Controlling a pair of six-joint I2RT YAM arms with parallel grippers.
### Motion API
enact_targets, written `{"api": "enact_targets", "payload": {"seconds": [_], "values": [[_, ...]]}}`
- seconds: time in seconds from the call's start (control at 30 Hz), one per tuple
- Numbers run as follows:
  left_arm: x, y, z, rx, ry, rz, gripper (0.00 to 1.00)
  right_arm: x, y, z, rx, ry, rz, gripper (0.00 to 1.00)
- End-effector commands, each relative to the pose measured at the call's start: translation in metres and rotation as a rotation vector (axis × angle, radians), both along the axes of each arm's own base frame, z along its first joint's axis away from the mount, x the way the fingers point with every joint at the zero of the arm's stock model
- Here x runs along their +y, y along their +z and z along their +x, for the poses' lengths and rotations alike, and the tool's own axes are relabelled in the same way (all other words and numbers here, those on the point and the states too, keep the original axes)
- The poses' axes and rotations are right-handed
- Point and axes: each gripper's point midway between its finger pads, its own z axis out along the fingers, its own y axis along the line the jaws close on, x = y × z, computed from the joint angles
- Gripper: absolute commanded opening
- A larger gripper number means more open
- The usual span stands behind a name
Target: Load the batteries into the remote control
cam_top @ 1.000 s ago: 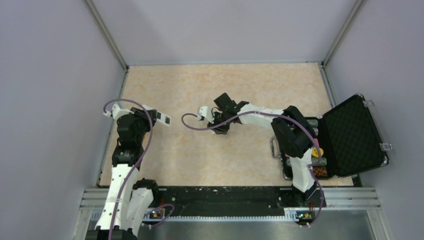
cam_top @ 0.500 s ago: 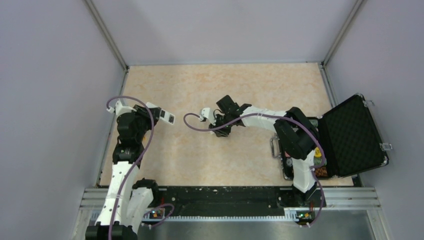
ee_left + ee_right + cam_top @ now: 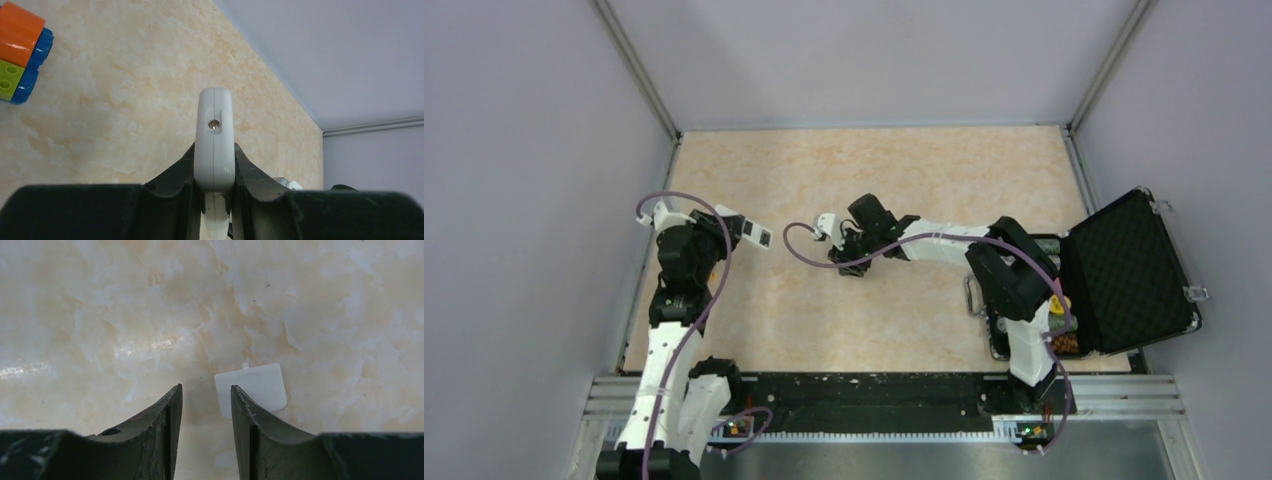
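Well to the left of the open black hard case with a foam-lined lid point(image 3: 1129, 265), which stands at the right edge of the beige marbled table point(image 3: 824, 170), the left gripper point(image 3: 215, 150) is clamped on the one slim white plastic remote control point(image 3: 215, 115). It holds the remote edge-on above the table, both fingers pressed against its flat sides and its rounded end with a single small screw poking out past them.

Between that remote and the case, nearer the remote, the right gripper point(image 3: 205, 390) points down at the table. Its jaws are parted by a narrow gap and hold nothing. One small white plastic cover with a tab point(image 3: 251, 389) lies flat partly behind one of its two fingers, one edge showing in the gap; whether they touch I cannot tell.

One stack of orange, green and blue toy bricks point(image 3: 20, 50) shows clearly only in the left wrist view.

The small items inside the case are too small to tell apart.
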Motion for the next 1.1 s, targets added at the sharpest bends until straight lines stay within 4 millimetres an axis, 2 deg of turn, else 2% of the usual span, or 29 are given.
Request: {"api": "enact_targets", "payload": {"seconds": [0.0, 0.17, 0.23, 0.3, 0.47, 0.6, 0.77, 0.9, 1.07], "values": [[0.008, 0.017, 0.006, -0.067, 0.022, 0.030, 0.00, 0.014, 0.023, 0.013, -0.105, -0.041, 0.087, 0.42], [0.011, 0.014, 0.006, -0.059, 0.026, 0.033, 0.00, 0.003, 0.035, 0.030, -0.181, -0.134, 0.057, 0.52], [0.012, 0.013, 0.007, -0.057, 0.027, 0.033, 0.00, 0.001, 0.034, 0.034, -0.194, -0.146, 0.040, 0.68], [0.013, 0.012, 0.007, -0.056, 0.025, 0.032, 0.00, 0.000, 0.031, 0.037, -0.201, -0.150, 0.021, 0.73], [0.016, 0.013, 0.008, -0.055, 0.028, 0.040, 0.00, -0.003, 0.022, 0.045, -0.226, -0.136, -0.017, 0.75], [0.018, 0.013, 0.008, -0.050, 0.026, 0.046, 0.00, -0.008, 0.005, 0.047, -0.178, -0.081, -0.055, 0.75], [0.016, 0.014, 0.009, -0.039, 0.006, 0.051, 0.00, -0.015, -0.019, 0.042, -0.075, -0.015, -0.131, 0.72], [0.018, 0.016, 0.009, -0.041, 0.015, 0.055, 0.00, -0.023, -0.028, 0.035, -0.018, 0.006, -0.171, 0.67], [0.017, 0.015, 0.010, -0.037, 0.008, 0.050, 0.00, -0.036, -0.033, 0.031, -0.020, 0.008, -0.225, 0.67]]}}
